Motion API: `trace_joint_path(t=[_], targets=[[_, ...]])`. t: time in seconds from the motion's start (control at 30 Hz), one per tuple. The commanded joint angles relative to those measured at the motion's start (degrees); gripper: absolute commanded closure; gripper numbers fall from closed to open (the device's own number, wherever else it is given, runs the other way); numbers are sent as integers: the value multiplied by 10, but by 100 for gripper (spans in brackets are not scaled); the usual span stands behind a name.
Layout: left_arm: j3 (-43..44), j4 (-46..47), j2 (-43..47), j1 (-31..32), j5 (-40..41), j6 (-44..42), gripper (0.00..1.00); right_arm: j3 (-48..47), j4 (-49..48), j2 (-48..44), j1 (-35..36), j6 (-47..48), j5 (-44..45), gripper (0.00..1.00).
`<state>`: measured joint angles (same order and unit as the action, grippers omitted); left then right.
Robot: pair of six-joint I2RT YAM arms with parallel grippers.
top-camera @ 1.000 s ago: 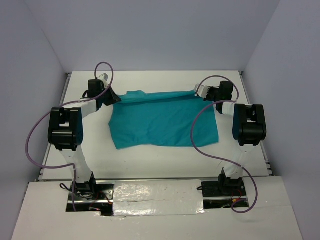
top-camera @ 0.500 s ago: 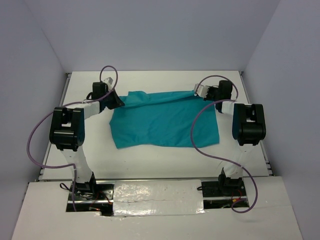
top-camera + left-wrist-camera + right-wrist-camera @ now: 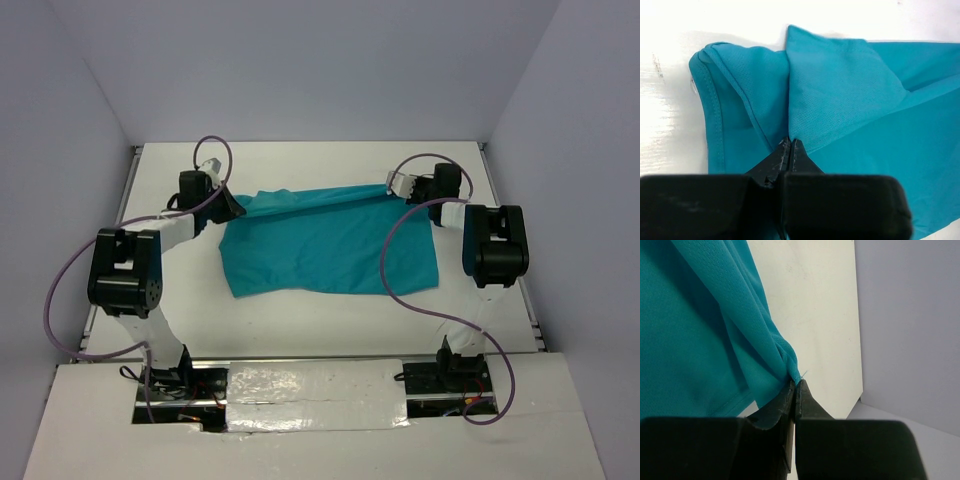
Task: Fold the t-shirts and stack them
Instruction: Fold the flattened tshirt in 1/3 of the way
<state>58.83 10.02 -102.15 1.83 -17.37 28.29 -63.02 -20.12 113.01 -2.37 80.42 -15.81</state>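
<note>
The left fingers [image 3: 230, 205] are pressed together on the far-left corner of the plain teal soft-cloth t-shirt [image 3: 320, 245]. In the left wrist view, the left fingers [image 3: 782, 152] bite a fold of the teal cloth [image 3: 850, 90] just beside a stitched sleeve hem. The grip sits at a corner, probably so the edge can be carried without bunching.

The shirt lies in the middle of the white counter [image 3: 300, 320], between the two arms. Its near part rests flat, and its far edge is drawn up into a straight ridge running from one pinch to the other. Holding both far corners at once keeps that edge taut. It looks ready to be let go about where it is.

The right fingers [image 3: 395, 185] pinch the far-right corner. From the right wrist, the right fingers [image 3: 787, 395] meet on cloth [image 3: 690, 330] gathered to a point, with bare counter [image 3: 810, 300] beyond.

No bin, box or basket shows in any view. The shirt sits straight on the counter, and no other garment is visible to stack it on.
</note>
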Motion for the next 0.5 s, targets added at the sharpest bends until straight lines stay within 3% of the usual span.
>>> trace_joint_path(t=[0.0, 0.27, 0.4, 0.47], targets=[[-13, 49, 33, 1, 7, -12, 100, -26, -7, 4, 4, 3, 13, 100], [27, -10, -11, 1, 3, -18, 100, -29, 4, 3, 3, 8, 13, 100], [45, -34, -25, 1, 5, -20, 99, -34, 21, 2, 3, 10, 12, 95], [52, -46, -30, 1, 7, -20, 93, -38, 26, 0, 3, 9, 12, 90]])
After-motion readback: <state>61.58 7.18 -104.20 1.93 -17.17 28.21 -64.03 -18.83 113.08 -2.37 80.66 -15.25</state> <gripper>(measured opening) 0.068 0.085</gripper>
